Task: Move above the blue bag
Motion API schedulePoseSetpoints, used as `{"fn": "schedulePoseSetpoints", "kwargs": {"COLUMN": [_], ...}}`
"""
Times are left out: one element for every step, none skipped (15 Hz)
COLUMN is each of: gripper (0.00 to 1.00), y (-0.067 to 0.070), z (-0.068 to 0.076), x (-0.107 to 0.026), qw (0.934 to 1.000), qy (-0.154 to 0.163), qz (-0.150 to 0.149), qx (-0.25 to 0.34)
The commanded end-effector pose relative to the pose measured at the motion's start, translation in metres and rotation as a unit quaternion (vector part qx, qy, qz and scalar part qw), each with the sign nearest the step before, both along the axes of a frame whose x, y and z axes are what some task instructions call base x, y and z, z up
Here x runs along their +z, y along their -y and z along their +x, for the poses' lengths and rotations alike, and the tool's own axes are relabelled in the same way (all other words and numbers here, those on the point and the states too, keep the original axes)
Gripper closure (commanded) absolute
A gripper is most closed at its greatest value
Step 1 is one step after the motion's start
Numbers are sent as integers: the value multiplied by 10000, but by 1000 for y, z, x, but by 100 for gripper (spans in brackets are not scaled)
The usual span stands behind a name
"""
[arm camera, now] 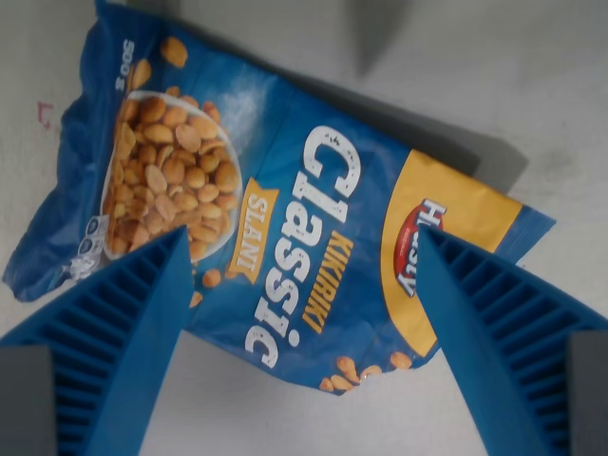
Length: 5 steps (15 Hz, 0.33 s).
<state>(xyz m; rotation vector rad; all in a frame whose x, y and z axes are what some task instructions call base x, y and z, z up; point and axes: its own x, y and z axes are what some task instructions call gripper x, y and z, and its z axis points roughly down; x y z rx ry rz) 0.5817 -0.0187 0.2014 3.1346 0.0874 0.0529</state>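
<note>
**Open pincer over the peanut bag**

The blue bag (285, 218) lies flat on a pale grey desk (532, 85), stretched from the upper left of the wrist view toward the right, and it fills most of the frame. Its print runs sideways. Large white letters read "Classic", with "KIKIRIKI" in yellow beside them and "SLANI" on a small yellow banner. At the right end of the bag sits a yellow patch with a red logo (423, 249); its white lettering is partly cut off by a finger and I cannot read it for sure. Near the top left corner "500 g" is printed. A white bowl of peanuts (171, 171) is pictured on the left half, and loose peanuts are drawn along the lower edge. Small marks at the far left of the bag are too blurred to read.

The pincer (304, 242) hangs with its two ribbed blue fingers (123, 332) spread wide, one at the view's lower left and one at the lower right, with nothing between them. Their tips overlap the bag's lower edge in the picture; whether they touch it I cannot tell.

The desk is bare and matte, with a faint red mark (44, 115) at the left and dark shadows at the top and behind the bag.
</note>
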Motion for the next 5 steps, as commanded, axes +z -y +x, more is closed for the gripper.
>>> {"fn": "schedulePoseSetpoints", "kwargs": {"gripper": [0,0,0,0,0], "y": [2,2,2,2,2], "z": [9,9,10,10,10], "x": [-1,-2,-2,-2,-2], "qw": [9999,9999,9999,9999,9999], "qy": [-57,-56,-58,-58,-58], "qz": [-71,-71,-69,-69,-69], "qx": [-145,-138,-134,-134,-134]}}
